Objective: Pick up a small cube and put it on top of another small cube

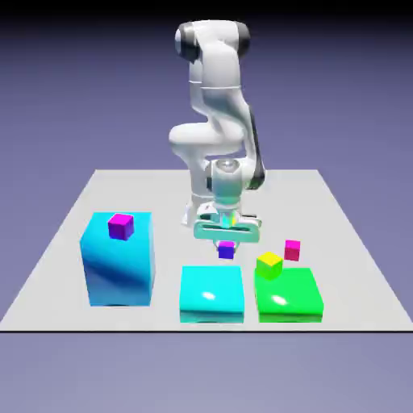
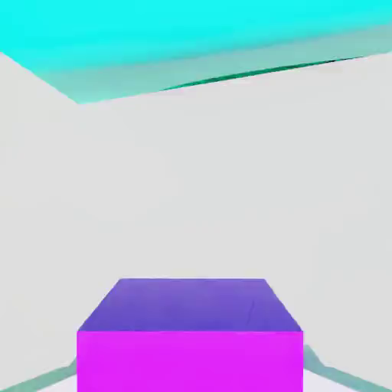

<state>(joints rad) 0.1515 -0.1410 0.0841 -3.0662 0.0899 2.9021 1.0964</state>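
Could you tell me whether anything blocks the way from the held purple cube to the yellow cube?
Nothing visible does. The gripper is shut on the purple cube, and only bare table lies between it and the yellow cube, which sits on the green block.

Plain blue-violet backdrop (image 1: 355, 81) darkening toward the top, flat pale grey table (image 1: 339, 234) under even light, no visible shadows beneath blocks

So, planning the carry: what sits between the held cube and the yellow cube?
Nothing: bare table between purple cube and yellow cube, in the exterior view.
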